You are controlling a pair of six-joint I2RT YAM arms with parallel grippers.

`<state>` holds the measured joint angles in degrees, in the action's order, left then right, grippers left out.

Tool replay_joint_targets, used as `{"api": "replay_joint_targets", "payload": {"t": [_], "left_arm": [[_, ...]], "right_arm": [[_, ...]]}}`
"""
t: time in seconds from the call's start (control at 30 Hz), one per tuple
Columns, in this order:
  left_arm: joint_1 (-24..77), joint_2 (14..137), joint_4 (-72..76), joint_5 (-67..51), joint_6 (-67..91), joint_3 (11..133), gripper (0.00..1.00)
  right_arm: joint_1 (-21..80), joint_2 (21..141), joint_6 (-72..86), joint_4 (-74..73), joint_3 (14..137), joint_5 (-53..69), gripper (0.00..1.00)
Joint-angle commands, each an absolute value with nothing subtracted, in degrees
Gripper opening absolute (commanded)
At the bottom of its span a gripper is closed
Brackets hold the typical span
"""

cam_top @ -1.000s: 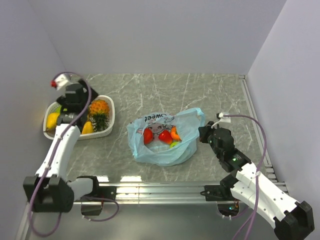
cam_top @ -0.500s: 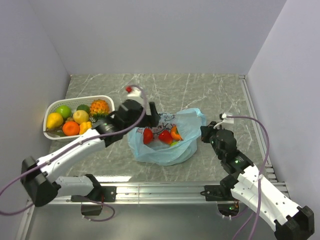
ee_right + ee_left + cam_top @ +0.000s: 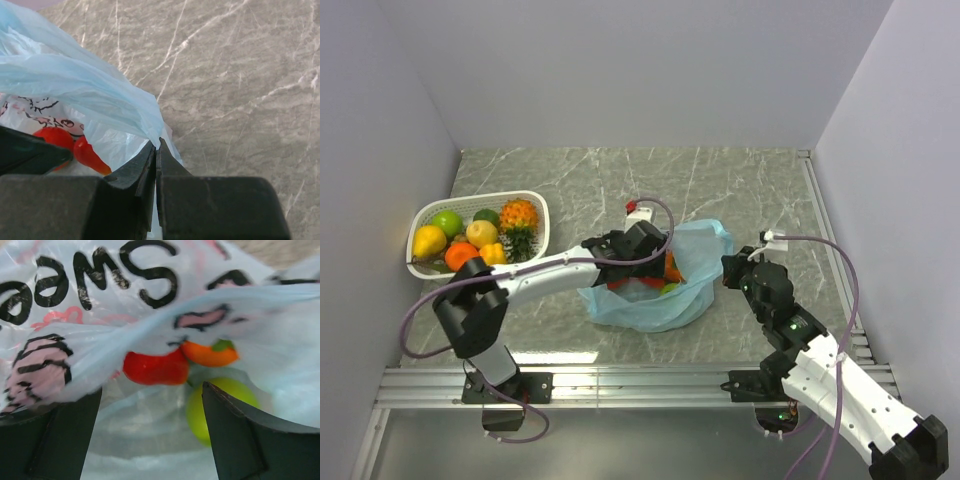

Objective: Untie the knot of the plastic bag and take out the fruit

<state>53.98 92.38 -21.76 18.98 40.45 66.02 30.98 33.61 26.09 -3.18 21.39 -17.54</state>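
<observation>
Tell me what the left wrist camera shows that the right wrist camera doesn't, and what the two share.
Only the left wrist view: a yellow-green fruit inside the plastic bag, seen past the open left gripper. Only the right wrist view: the right gripper shut on a fold of the bag, with bare marble table beyond. Both: the pale blue bag and a red fruit inside it.
</observation>
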Motion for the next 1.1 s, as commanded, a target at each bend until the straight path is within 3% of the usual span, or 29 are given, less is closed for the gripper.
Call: {"api": "replay_joint_targets", "payload": {"t": [0.0, 0.33, 0.57, 0.67, 0.77, 0.8, 0.9, 1.0, 1.07], "left_arm": [[54.0, 95.3, -19.0, 23.2, 43.0, 68.0, 0.87], [54.0, 106.7, -14.2, 21.5, 40.4, 69.6, 0.97], [54.0, 109.5, -12.4, 23.8, 39.6, 70.0, 0.89], [54.0, 108.5, -10.0, 24.3, 39.7, 68.6, 0.80], [54.0, 107.1, -8.5, 25.4, 39.6, 67.3, 0.64], [54.0, 106.6, -8.0, 25.5, 39.2, 66.5, 0.48], [54.0, 103.8, -7.2, 24.8, 37.9, 65.0, 0.23], [54.0, 100.0, -8.3, 24.4, 37.5, 63.4, 0.13], [54.0, 96.5, -9.1, 23.4, 37.4, 62.4, 0.11]], "right_arm": [[31.5, 32.4, 26.6, -2.5, 20.6, -18.0, 0.07], [31.5, 32.7, 27.1, -2.4, 20.1, -17.1, 0.07], [31.5, 33.7, 27.0, -1.7, 20.0, -17.1, 0.07], [31.5, 33.8, 27.1, -1.6, 19.9, -17.1, 0.07], [31.5, 34.1, 27.0, -1.5, 20.0, -17.1, 0.07], [31.5, 34.1, 27.0, -1.6, 20.0, -17.1, 0.07], [31.6, 34.0, 27.0, -1.7, 20.2, -17.2, 0.07], [31.6, 34.2, 26.9, -1.8, 20.6, -17.7, 0.07], [31.6, 34.4, 26.8, -1.8, 20.8, -18.1, 0.07]]}}
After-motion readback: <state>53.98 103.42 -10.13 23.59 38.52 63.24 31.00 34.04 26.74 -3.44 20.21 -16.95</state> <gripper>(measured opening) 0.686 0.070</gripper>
